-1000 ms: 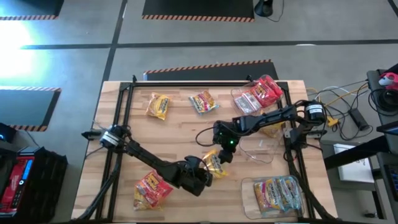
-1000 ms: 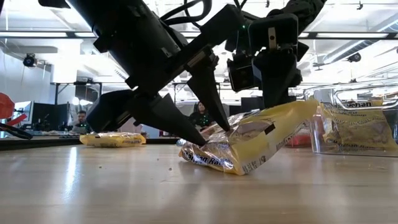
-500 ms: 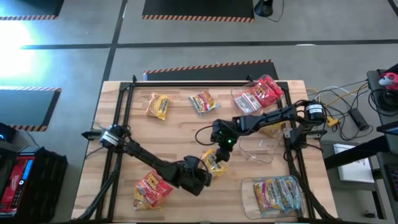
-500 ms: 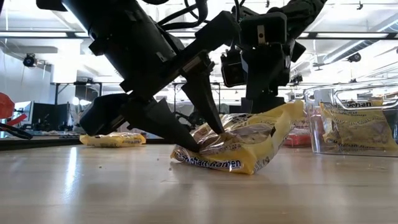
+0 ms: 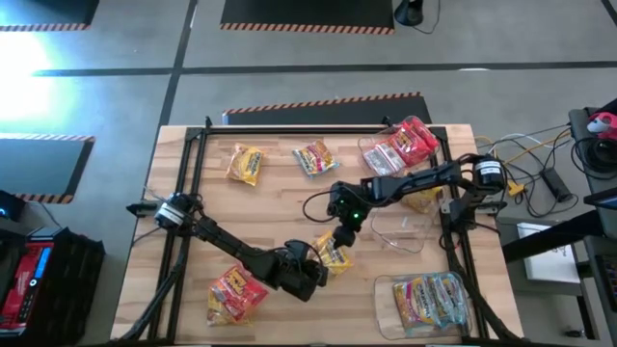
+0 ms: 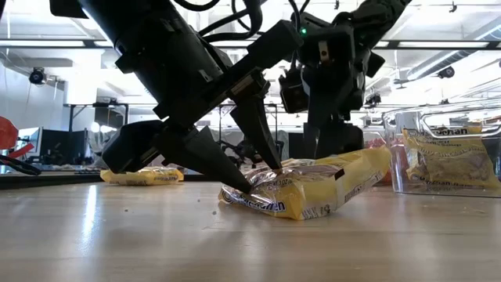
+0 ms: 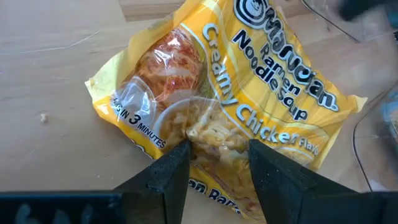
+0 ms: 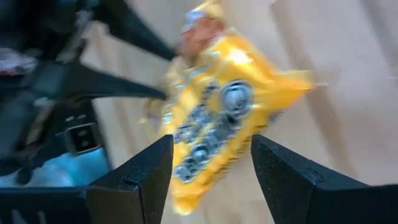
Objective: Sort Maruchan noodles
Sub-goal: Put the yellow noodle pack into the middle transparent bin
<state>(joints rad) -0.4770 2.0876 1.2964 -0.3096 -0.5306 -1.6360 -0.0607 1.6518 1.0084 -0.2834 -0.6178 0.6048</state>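
Yellow "Maruchan Creamy Chicken" packet (image 7: 230,118) pinched by left gripper (image 7: 214,165); right gripper (image 8: 208,162) spread.

A robotics lab or workshop: wooden worktable (image 5: 280,193) on a grey concrete floor (image 5: 289,48) marked with hazard-striped mats (image 5: 307,13). Open-plan room behind, with exposed ceiling lights (image 6: 438,47), monitors (image 6: 55,145) and seated people (image 6: 100,149). Loose cables (image 5: 535,159) off the table's right edge.
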